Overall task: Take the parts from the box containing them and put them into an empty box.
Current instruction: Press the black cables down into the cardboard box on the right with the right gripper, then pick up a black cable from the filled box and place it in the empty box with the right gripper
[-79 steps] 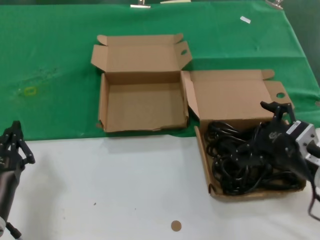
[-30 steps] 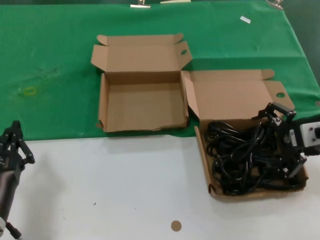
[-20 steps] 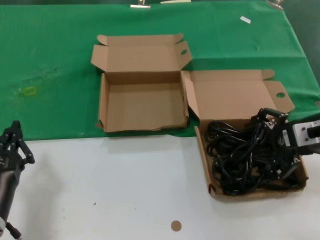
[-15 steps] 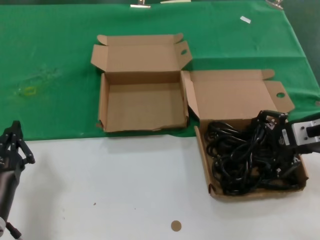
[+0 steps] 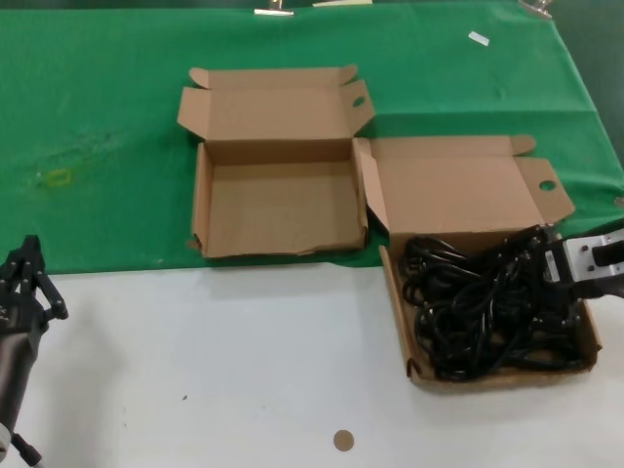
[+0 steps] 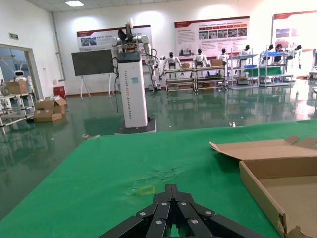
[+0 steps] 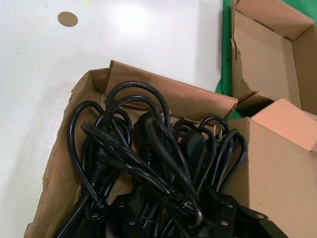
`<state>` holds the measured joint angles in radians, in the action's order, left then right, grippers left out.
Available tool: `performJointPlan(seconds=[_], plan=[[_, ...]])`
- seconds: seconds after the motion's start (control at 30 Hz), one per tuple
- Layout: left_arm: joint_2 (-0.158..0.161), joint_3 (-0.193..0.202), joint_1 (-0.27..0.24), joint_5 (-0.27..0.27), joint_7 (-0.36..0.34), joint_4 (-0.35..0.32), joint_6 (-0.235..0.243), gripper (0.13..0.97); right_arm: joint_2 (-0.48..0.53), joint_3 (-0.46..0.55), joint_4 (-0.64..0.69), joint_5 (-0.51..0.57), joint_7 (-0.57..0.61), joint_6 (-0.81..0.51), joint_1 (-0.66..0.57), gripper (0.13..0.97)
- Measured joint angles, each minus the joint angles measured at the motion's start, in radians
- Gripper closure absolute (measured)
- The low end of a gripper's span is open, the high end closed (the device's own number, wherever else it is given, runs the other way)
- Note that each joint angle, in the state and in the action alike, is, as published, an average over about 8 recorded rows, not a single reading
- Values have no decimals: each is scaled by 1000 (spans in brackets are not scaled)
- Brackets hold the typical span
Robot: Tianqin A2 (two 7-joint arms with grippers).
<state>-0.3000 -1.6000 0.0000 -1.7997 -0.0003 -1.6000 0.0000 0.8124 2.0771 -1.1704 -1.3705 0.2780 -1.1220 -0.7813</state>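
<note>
Black cords (image 5: 483,307) lay tangled in low-walled box (image 5: 419,369) at right, on tabletop (image 5: 244,370). Right gripper (image 5: 548,292) sat down among cords, likely to grab one; cannot tell how jaws stood. Low-walled box (image 5: 202,195) beside, lid open, ready for cords. Left gripper (image 5: 24,283) parked at left edge, jaws pressed together.

Large hall beyond the green table cover (image 6: 163,163): glossy green floor (image 6: 74,129), white pillar stand (image 6: 132,89), wall posters (image 6: 210,35), shelving racks (image 6: 198,74), cardboard cartons (image 6: 47,109) far side, ceiling lights.
</note>
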Motion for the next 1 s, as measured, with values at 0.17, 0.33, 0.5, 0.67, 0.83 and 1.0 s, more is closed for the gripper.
performJointPlan(seconds=[0.17,0.33,0.5,0.67,0.83,1.0], plan=[[0,0,0,0,0,0,0,953,-2,2,1,10,-11,-4,-5,612],[0,0,0,0,0,0,0,953,-3,1,-1,18,-21,-9,-11,694],[0,0,0,0,0,0,0,953,6,1,-14,23,-41,-24,-15,752],[0,0,0,0,0,0,0,953,23,-2,-42,26,-76,-49,-20,847],[0,0,0,0,0,0,0,953,38,-6,-82,32,-128,-79,-33,862],[0,0,0,0,0,0,0,953,42,-7,-122,46,-190,-107,-60,877]])
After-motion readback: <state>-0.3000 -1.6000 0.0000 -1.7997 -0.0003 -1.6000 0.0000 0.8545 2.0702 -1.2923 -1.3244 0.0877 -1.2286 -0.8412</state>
